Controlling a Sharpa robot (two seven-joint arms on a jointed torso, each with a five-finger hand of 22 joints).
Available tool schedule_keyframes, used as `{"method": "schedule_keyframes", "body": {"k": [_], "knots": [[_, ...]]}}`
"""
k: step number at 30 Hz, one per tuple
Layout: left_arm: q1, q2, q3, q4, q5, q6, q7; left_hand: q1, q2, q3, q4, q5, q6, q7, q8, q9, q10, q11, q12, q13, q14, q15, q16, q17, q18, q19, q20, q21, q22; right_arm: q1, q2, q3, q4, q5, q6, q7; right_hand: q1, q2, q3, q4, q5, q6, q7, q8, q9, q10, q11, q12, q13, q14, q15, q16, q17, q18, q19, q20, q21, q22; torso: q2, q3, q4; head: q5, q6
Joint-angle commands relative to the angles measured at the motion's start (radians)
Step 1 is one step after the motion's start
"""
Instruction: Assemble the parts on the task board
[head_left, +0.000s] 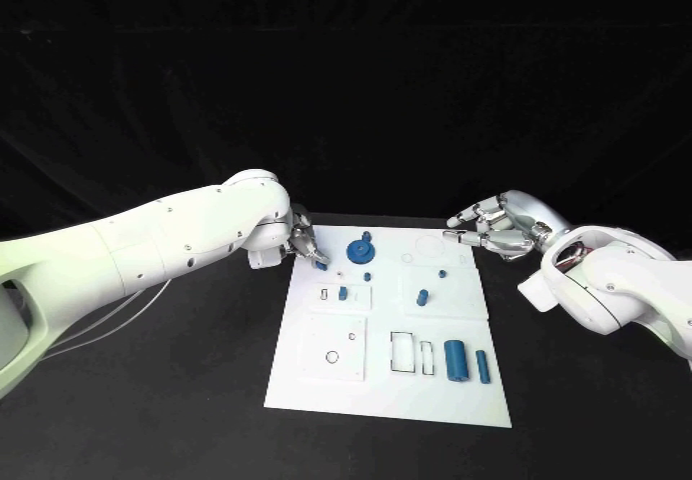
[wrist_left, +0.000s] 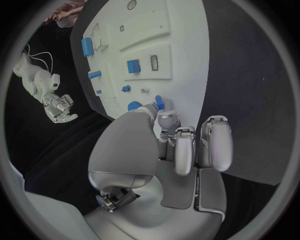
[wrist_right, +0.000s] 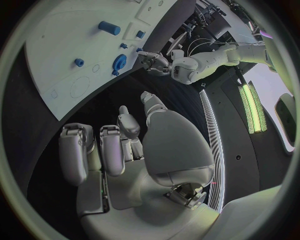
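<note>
Now left hand (head_left: 306, 245) pinches small blue part (head_left: 319, 265) at task board (head_left: 378, 395) corner.

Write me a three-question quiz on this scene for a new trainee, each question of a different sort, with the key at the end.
1. True or false: the right hand holds a blue part.
2. Where is the large blue cylinder?
A. Lying on the task board near its near right corner, beside a thinner blue rod
B. In the left hand
C. On the black table, off the board
3. Fill in: the fingertips of the ___ hand are at a small blue part by the board's far left corner.

Key: 1 false (its fingers are apart, with nothing in them); 2 A; 3 left.
</note>
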Motion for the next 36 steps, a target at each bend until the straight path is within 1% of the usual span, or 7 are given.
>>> {"method": "schedule_keyframes", "body": {"k": [1, 6, 10, 18, 23, 28, 36], "knots": [[0.000, -0.025, 0.001, 0.042, 0.103, -0.058, -0.013, -0.010, -0.013, 0.152, -0.133, -0.001, -0.008, -0.003, 0.012, 0.083, 0.009, 0.000, 0.008, 0.003, 0.105, -0.006, 0.007, 0.263, 0.006, 0.008, -0.002, 0.006, 0.083, 0.000, -0.001, 0.000, 0.000, -0.004, -0.001, 0.007, -0.001, 0.011, 0.000, 0.004, -0.006, -0.001, -0.003, 0.006, -0.001, -0.005, 0.002, -0.006, -0.001, 0.069, -0.007, -0.004, 0.103, 0.012, 0.022, -0.005, -0.003, 0.182, -0.001, 0.0007, 0.0029, 0.001, 0.000], [0.001, -0.075, 0.002, 0.121, 0.096, -0.094, -0.017, -0.032, -0.032, 0.198, -0.145, -0.002, -0.009, -0.005, 0.025, 0.095, 0.016, -0.002, 0.013, 0.006, 0.105, -0.008, 0.007, 0.263, 0.005, 0.012, -0.004, 0.009, 0.089, 0.000, -0.001, 0.000, 0.000, -0.002, -0.001, 0.008, -0.001, 0.011, 0.000, 0.004, -0.005, -0.001, -0.003, 0.006, -0.001, -0.005, 0.002, -0.006, -0.001, 0.069, -0.007, -0.003, 0.103, 0.012, 0.022, -0.005, -0.003, 0.182, -0.002, 0.0013, 0.0048, 0.003, -0.002], [-0.001, -0.109, 0.002, 0.179, 0.055, -0.124, -0.009, -0.046, -0.054, 0.257, -0.163, -0.001, -0.008, -0.007, 0.035, 0.104, 0.029, -0.006, 0.026, 0.018, 0.105, -0.010, 0.007, 0.263, 0.001, 0.025, -0.007, 0.019, 0.106, 0.000, 0.000, 0.000, 0.000, 0.000, 0.000, 0.008, 0.001, 0.013, -0.002, 0.005, 0.006, -0.001, -0.003, 0.007, -0.002, -0.006, 0.002, -0.007, -0.001, 0.069, -0.007, -0.004, 0.103, 0.012, 0.022, -0.006, -0.004, 0.182, 0.000, 0.0004, 0.0027, 0.006, -0.001], [-0.033, -0.161, 0.001, 0.272, -0.075, -0.185, 0.013, -0.068, -0.085, 0.316, -0.183, -0.002, -0.004, -0.010, 0.047, 0.114, 0.041, -0.008, 0.035, 0.026, 0.105, -0.013, 0.007, 0.263, -0.002, 0.033, -0.009, 0.025, 0.118, 0.000, 0.000, 0.000, 0.000, 0.001, -0.001, 0.009, 0.001, 0.013, -0.002, 0.005, 0.009, -0.001, -0.003, 0.007, -0.002, -0.006, 0.002, -0.006, -0.001, 0.069, -0.007, -0.004, 0.103, 0.012, 0.022, -0.006, -0.004, 0.182, -0.002, -0.0004, 0.0055, 0.008, -0.006], [-0.063, -0.174, 0.000, 0.313, -0.144, -0.223, 0.026, -0.078, -0.106, 0.350, -0.196, -0.003, 0.000, -0.012, 0.053, 0.119, 0.047, -0.009, 0.036, 0.027, 0.105, -0.015, 0.007, 0.263, -0.003, 0.037, -0.010, 0.028, 0.123, 0.000, 0.000, 0.000, 0.000, 0.001, -0.001, 0.010, 0.001, 0.013, -0.003, 0.005, 0.010, -0.001, -0.003, 0.007, -0.002, -0.006, 0.002, -0.006, -0.001, 0.069, -0.007, -0.004, 0.103, 0.012, 0.022, -0.006, -0.005, 0.182, 0.000, -0.0004, 0.0025, 0.009, -0.008], [-0.082, -0.174, -0.002, 0.334, -0.163, -0.247, 0.028, -0.081, -0.119, 0.362, -0.203, -0.003, 0.004, -0.012, 0.057, 0.121, 0.052, -0.011, 0.040, 0.030, 0.105, -0.016, 0.007, 0.263, -0.004, 0.040, -0.011, 0.031, 0.128, -0.001, 0.000, 0.000, 0.000, 0.001, -0.001, 0.010, 0.000, 0.013, -0.004, 0.006, 0.011, -0.001, -0.003, 0.007, -0.002, -0.006, 0.002, -0.006, -0.001, 0.069, -0.007, -0.004, 0.102, 0.012, 0.022, -0.006, -0.005, 0.182, 0.000, 0.0000, 0.0023, 0.009, -0.009], [-0.094, -0.172, -0.003, 0.351, -0.176, -0.271, 0.028, -0.086, -0.121, 0.373, -0.203, -0.003, 0.008, -0.014, 0.060, 0.123, 0.057, -0.012, 0.045, 0.035, 0.105, -0.017, 0.007, 0.263, -0.006, 0.044, -0.011, 0.034, 0.133, -0.001, -0.002, 0.000, -0.001, 0.000, -0.004, 0.011, -0.002, 0.013, -0.005, 0.008, 0.013, 0.000, -0.003, 0.008, -0.002, -0.004, 0.002, -0.004, 0.002, 0.069, -0.007, -0.004, 0.103, 0.012, 0.022, -0.006, -0.004, 0.182, 0.000, 0.0009, 0.0017, 0.005, -0.010]]}}
